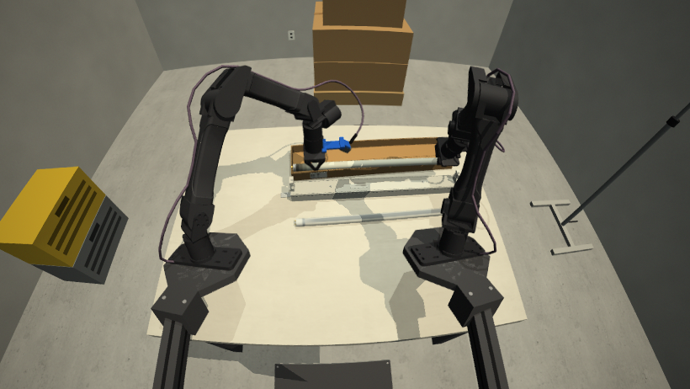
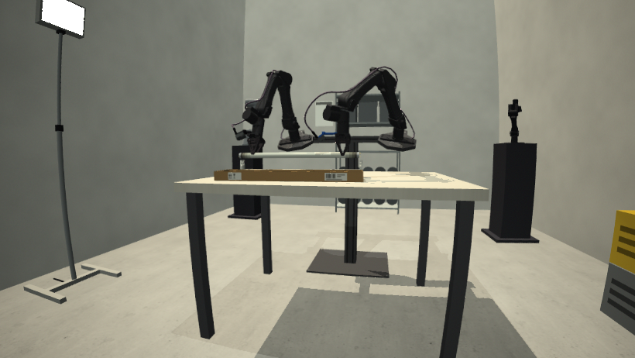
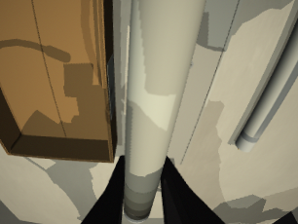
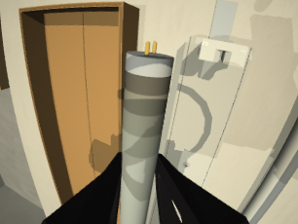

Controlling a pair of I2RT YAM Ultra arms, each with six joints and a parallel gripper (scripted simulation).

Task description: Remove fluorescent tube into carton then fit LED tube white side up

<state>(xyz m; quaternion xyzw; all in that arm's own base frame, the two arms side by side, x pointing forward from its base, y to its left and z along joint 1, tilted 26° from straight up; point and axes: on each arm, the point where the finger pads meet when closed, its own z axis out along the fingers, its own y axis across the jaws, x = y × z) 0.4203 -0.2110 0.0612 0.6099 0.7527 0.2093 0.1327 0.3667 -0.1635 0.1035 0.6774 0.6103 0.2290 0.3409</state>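
The old fluorescent tube (image 1: 376, 164) (image 2: 293, 155) (image 3: 156, 97) (image 4: 141, 127) hangs level, clearly above the bench. Both wrist views show it over the strip between carton and fixture. My left gripper (image 1: 315, 167) (image 2: 342, 152) (image 3: 143, 161) is shut on it near one end. My right gripper (image 2: 254, 151) (image 4: 138, 159) is shut on it near the other end, whose two pins show. The carton sits flat behind the light fixture (image 1: 400, 185) (image 4: 221, 107). One lampholder (image 4: 209, 51) shows empty. The LED tube (image 1: 337, 220) (image 3: 273, 93) (image 4: 287, 166) lies on the bench in front, partly hidden by the right arm.
The bench (image 1: 309, 290) (image 2: 310, 191) carries the carton, fixture and LED tube. The carton stands near the bench's far edge. The right arm's links pass over the right ends of the fixture and LED tube in the top view. A lamp stand (image 1: 627, 162) (image 2: 60, 177) is off the bench.
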